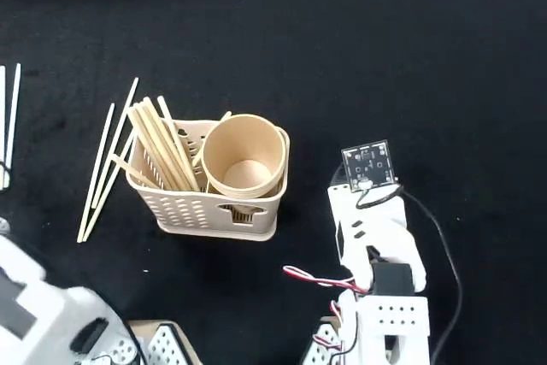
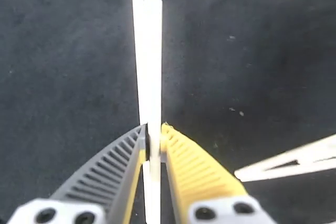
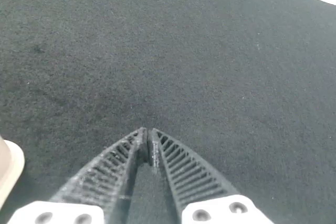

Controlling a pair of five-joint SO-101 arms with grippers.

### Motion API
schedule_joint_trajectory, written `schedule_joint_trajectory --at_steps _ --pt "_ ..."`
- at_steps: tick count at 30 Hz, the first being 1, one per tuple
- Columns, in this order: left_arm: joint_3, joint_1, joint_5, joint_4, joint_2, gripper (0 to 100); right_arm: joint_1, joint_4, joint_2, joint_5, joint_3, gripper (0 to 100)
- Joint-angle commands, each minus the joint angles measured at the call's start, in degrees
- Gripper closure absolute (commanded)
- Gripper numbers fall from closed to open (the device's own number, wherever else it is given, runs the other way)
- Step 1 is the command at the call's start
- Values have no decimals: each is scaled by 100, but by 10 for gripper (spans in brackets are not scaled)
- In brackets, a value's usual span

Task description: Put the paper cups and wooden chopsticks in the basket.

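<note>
The beige slotted basket [image 1: 205, 209] stands mid-table with a paper cup [image 1: 244, 156] and a bundle of wooden chopsticks [image 1: 162, 147] in it. Loose chopsticks [image 1: 101, 168] lie on the black cloth just left of the basket. Two more chopsticks [image 1: 10, 117] lie at the far left edge. In the left wrist view my left gripper [image 2: 153, 129] is shut on a pale chopstick [image 2: 152, 51], low over the cloth, with a second chopstick [image 2: 137, 3] right beside it. My right gripper [image 3: 147, 132] is shut with nothing in it, over bare cloth to the right of the basket.
The right arm [image 1: 376, 237] stands at the front right and the white left arm [image 1: 34, 314] at the front left corner. Other pale sticks [image 2: 294, 163] lie near the left gripper. A beige edge [image 3: 8, 169] borders the right wrist view.
</note>
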Motion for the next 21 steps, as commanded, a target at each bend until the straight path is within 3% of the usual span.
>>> schedule_joint_trajectory --at_steps 1,9,21 --pt "400 110 167 -18 -1240 970 -26 0 -48 70 -84 985" --pt "752 -277 132 -299 -1389 970 -26 0 -48 70 -92 985" --pt "374 -391 -114 -1011 404 970 -26 0 -48 70 -92 985"
